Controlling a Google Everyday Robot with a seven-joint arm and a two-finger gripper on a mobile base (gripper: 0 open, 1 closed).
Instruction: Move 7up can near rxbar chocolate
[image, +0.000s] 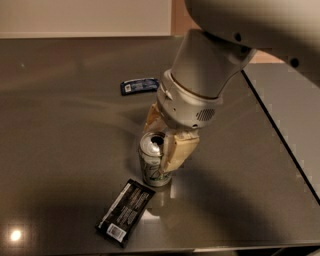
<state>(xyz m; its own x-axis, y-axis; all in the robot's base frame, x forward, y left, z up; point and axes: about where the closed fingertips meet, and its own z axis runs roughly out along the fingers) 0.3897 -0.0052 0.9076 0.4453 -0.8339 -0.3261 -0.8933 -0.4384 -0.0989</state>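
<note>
Dark grey and glossy, the tabletop (60, 150) fills most of the view, with a pale wall (85, 17) along its far edge. Over the middle of it, the two-finger gripper (160, 145) of the white, rounded robot arm (205, 80) is opening around the small silver-white 7up can (151, 164) with green markings and a shiny metal top. One tan finger (179, 149) is by the can's side at about 3 o'clock, and the other shows behind the can at about 12 o'clock. The arm slopes up and away from the can toward 1 o'clock.

The 7up can stands upright, its base on or just above the tabletop, a little nearer than the table's centre. The opening in its top faces the camera.

At about 7 o'clock from the can, just beside it but not touching, lies the rxbar chocolate (125, 211), a flat, rectangular black wrapper with white text and a white barcode patch at its near end. Its long axis runs from 1 o'clock to 7 o'clock.

Well apart, at about 11 o'clock from the can, a smaller blue wrapper (140, 86) lies flat.

At 3 o'clock, a lighter grey surface (287, 105) adjoins the tabletop along a dark seam.
</note>
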